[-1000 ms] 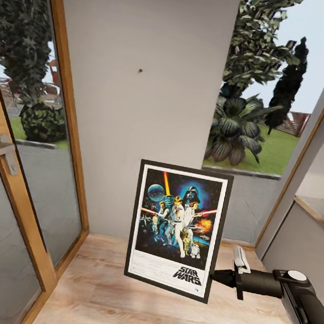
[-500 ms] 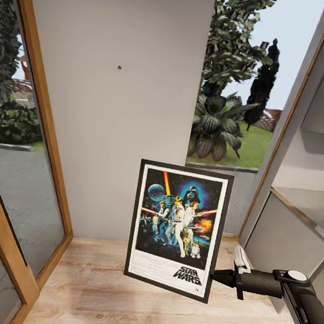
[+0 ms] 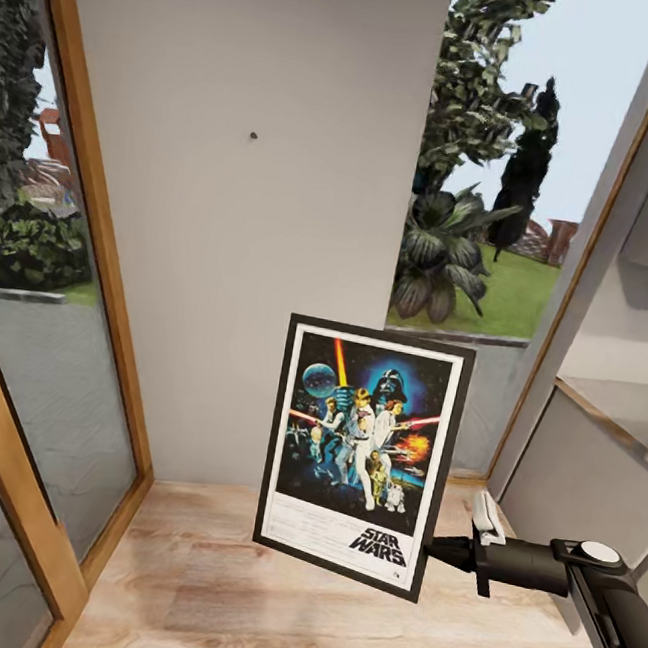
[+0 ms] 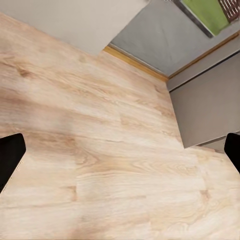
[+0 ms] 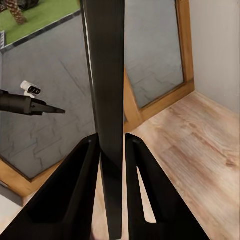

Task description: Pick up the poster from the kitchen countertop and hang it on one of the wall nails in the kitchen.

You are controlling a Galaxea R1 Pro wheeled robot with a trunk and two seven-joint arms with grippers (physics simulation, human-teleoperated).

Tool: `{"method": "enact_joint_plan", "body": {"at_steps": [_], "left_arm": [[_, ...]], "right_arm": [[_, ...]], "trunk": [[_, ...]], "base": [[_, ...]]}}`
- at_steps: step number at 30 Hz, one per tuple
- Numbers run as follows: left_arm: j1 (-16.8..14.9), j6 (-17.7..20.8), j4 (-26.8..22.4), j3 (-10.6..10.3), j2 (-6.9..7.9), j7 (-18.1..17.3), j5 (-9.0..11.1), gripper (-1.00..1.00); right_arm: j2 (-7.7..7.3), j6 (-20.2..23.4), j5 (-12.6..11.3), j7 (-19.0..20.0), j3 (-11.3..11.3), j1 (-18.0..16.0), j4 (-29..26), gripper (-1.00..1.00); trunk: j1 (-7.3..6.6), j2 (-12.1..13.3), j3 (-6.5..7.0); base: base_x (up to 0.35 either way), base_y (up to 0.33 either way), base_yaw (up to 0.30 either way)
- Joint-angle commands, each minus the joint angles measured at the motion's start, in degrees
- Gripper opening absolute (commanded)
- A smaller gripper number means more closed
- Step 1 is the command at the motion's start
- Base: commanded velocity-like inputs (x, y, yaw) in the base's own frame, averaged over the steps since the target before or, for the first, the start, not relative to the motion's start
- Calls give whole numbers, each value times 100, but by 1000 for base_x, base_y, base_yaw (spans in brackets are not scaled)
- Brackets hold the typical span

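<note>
The poster (image 3: 364, 457) stands upright in the air over the wooden floor, its Star Wars print facing me. My right gripper (image 3: 436, 551) is shut on the lower right edge of its black frame. In the right wrist view the poster (image 5: 106, 75) shows edge-on, clamped between the two dark fingers (image 5: 80, 190). One wall nail (image 3: 253, 137) is a dark speck on the light-grey wall, above and left of the poster. In the left wrist view my left gripper (image 4: 120, 155) is open over bare floorboards, with nothing between its fingers.
A wood-framed glass door (image 3: 49, 353) flanks the wall panel on the left. A window (image 3: 491, 182) with plants outside lies to the right of it. A light-grey cabinet (image 3: 589, 475) stands at the right. Wooden floor (image 3: 233, 595) stretches below.
The whole scene has shifted left in the picture and then slightly back right, so the camera moved. The poster stays held in my right gripper at about the same height.
</note>
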Motion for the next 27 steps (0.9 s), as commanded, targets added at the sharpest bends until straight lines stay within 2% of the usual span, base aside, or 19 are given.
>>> {"method": "enact_joint_plan", "body": {"at_steps": [1, 14, 27], "left_arm": [[-3, -31, 5, -28, 1, -9, 21, 100], [-3, -31, 5, -28, 1, -1, 21, 100], [-3, -31, 5, -28, 1, 0, 21, 100]], "right_arm": [[0, 78, -4, 37, -4, -2, -1, -100], [0, 79, -4, 37, -5, -5, -1, -100], [8, 79, -7, 37, -5, -3, -1, -100]], "trunk": [[4, -7, -6], [4, -7, -6], [4, -7, -6]], "base": [[184, 216, 0], [135, 156, 0], [73, 80, 0]]}}
